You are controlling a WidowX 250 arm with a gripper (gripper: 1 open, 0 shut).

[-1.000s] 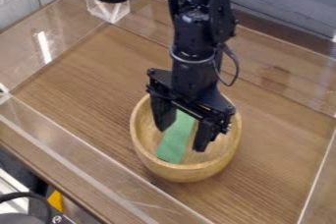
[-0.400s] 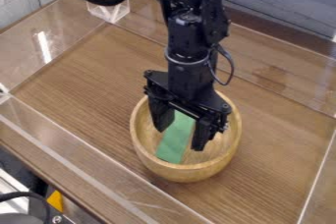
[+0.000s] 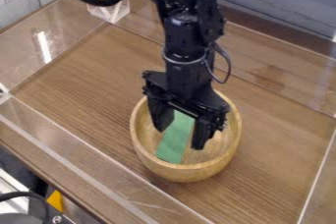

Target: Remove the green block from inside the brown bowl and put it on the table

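Note:
The brown bowl [image 3: 147,159] sits on the table [image 3: 105,81] toward the front centre. Inside it the green block [image 3: 175,143] leans against the bowl's inner wall, its upper end between my fingers. My gripper [image 3: 183,134] hangs straight down into the bowl, open, with one black finger [image 3: 160,118] left of the block and the other to its right. The fingertips reach down to about rim height. The block's top is partly hidden by the gripper body.
Clear acrylic walls [image 3: 59,22] edge the tabletop on all sides. A small clear bracket [image 3: 110,10] is fixed at the back wall. The black arm rises from the bowl toward the upper left.
The upper arm has swung slightly to the left. The gripper stays over the bowl with its fingers still apart, and the block has not moved.

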